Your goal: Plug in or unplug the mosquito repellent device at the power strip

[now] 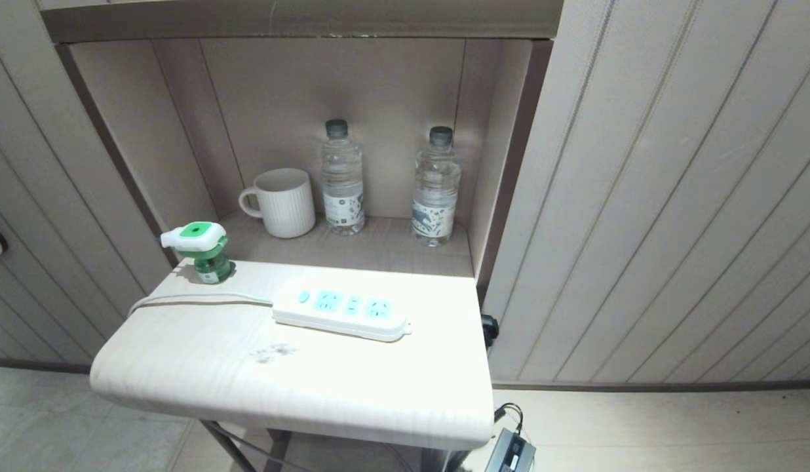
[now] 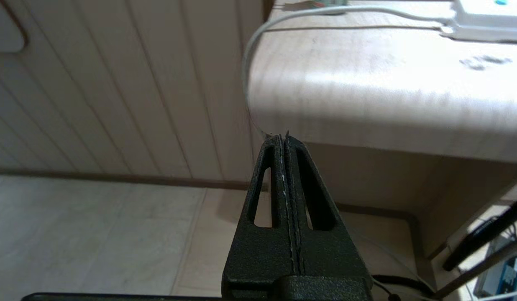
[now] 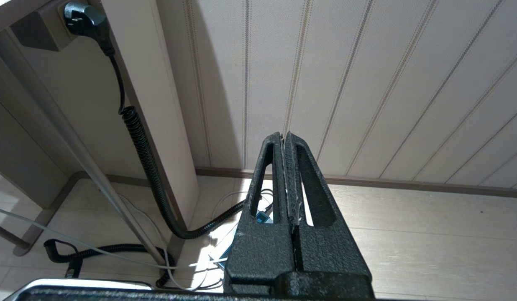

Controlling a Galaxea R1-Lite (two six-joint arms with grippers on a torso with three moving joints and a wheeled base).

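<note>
The mosquito repellent device [image 1: 200, 252], a green bottle under a white cap with a green centre, stands upright at the table's back left corner, apart from the power strip [image 1: 343, 314]. The strip lies flat mid-table with nothing in its light blue sockets, and its white cord [image 1: 195, 299] runs left over the edge. Neither arm shows in the head view. My left gripper [image 2: 282, 136] hangs shut and empty below the table's front left edge. Low beside the table's right side, near the floor, my right gripper [image 3: 282, 135] is shut and empty too.
A white mug [image 1: 282, 202] and two clear water bottles [image 1: 343, 177] [image 1: 436, 187] stand in the wall niche behind the table [image 1: 300, 387]. A black coiled cable [image 3: 146, 167] runs from a wall plug under the table. A dark adapter [image 1: 510, 452] lies on the floor.
</note>
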